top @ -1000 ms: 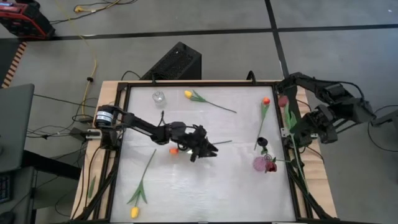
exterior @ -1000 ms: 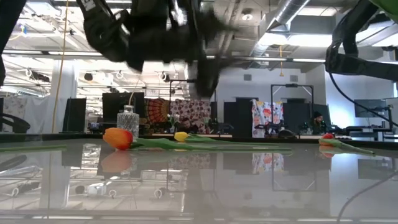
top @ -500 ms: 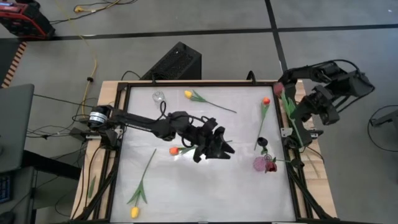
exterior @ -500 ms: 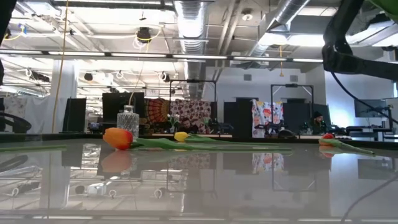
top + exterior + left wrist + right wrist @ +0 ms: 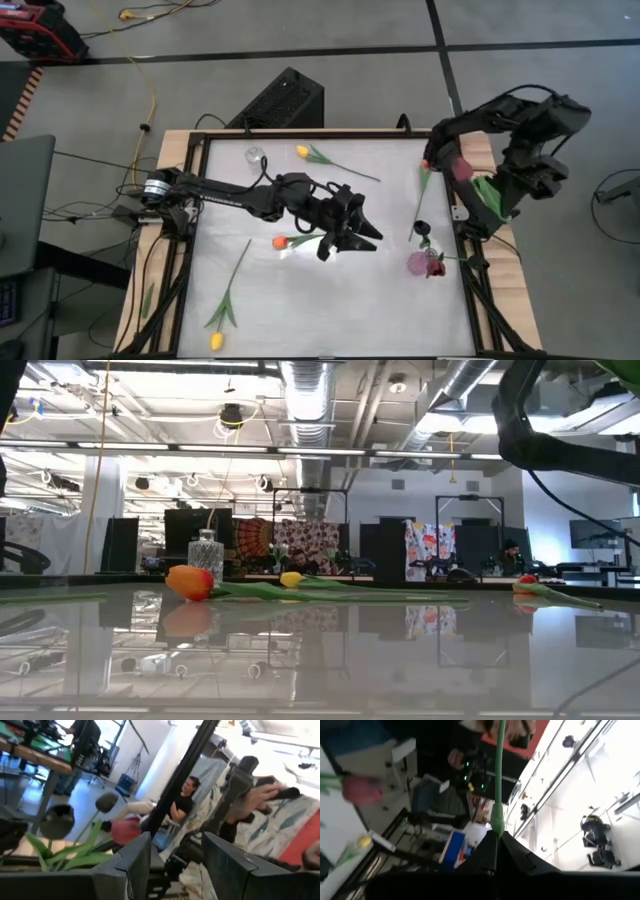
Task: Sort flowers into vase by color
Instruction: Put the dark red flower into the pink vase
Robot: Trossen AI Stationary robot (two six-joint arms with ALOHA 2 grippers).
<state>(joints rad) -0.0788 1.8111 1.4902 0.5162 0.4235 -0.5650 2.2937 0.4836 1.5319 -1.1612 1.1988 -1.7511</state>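
My right gripper (image 5: 508,195) hangs above the table's right edge, shut on a dark red tulip (image 5: 460,168) with green leaves (image 5: 486,196). My left gripper (image 5: 350,245) is open over the table's middle, above the stem of an orange tulip (image 5: 280,242) that lies flat; its wrist view shows nothing between the fingers (image 5: 135,865). A yellow tulip (image 5: 302,151) lies near the far edge. Another yellow tulip (image 5: 215,341) lies at the near left. A second orange tulip (image 5: 428,162) lies at the right. A pink vase (image 5: 418,264) holds a dark red flower, and a clear glass vase (image 5: 256,156) stands far left. My right gripper pinches the tulip's thin green stem (image 5: 495,822) between its two shut fingers, which lie across it. The stem runs on far past the fingertips. The tulip is lifted clear of the table, with its red head (image 5: 460,168) raised over the table's right edge.
A raised dark frame (image 5: 465,270) runs round the white table top. In the low view the orange tulip (image 5: 190,582), yellow tulip (image 5: 291,579) and glass vase (image 5: 205,550) stand out. People sit in the room behind (image 5: 182,800). A black box (image 5: 285,100) sits beyond the far edge.
My left gripper has moved toward the table's right, past the orange tulip, and risen out of the low view. My right arm has lifted the dark red tulip higher and tipped it, with its head still over the table's right edge.
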